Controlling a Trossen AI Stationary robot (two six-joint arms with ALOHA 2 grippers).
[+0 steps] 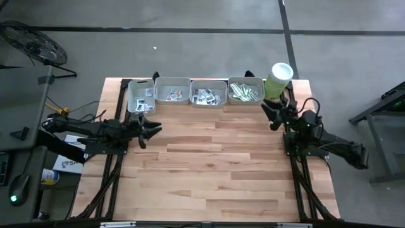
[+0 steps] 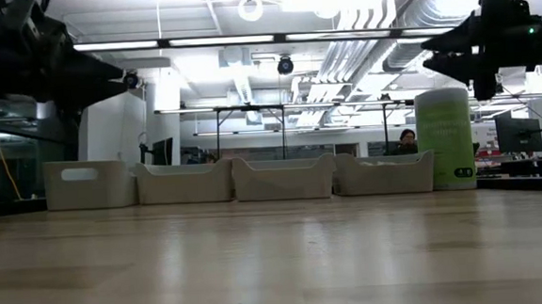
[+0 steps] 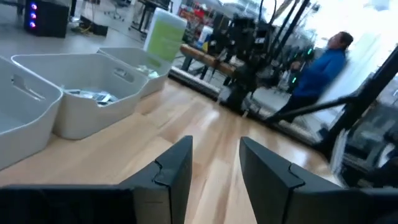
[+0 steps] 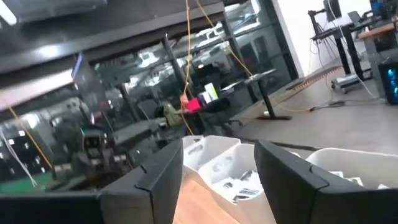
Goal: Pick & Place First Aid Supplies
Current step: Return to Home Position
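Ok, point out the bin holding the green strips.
The bin at the row's right end, beside the tall green tub; the other three hold white sachets.

1. A grey concrete floor crossed by dark seam lines fills the upper half of the high view.
2. A round black wire-caged fan sits at that view's upper left.
3. A pale planked wooden tabletop takes the centre and lower part.
4. Along the top of the low view run long white ceiling light strips and pale round ducts.
5. A seated person shows far back, right of centre.
6. The right wrist view shows a dark-framed glass wall; the left wrist view shows a person in a blue top.
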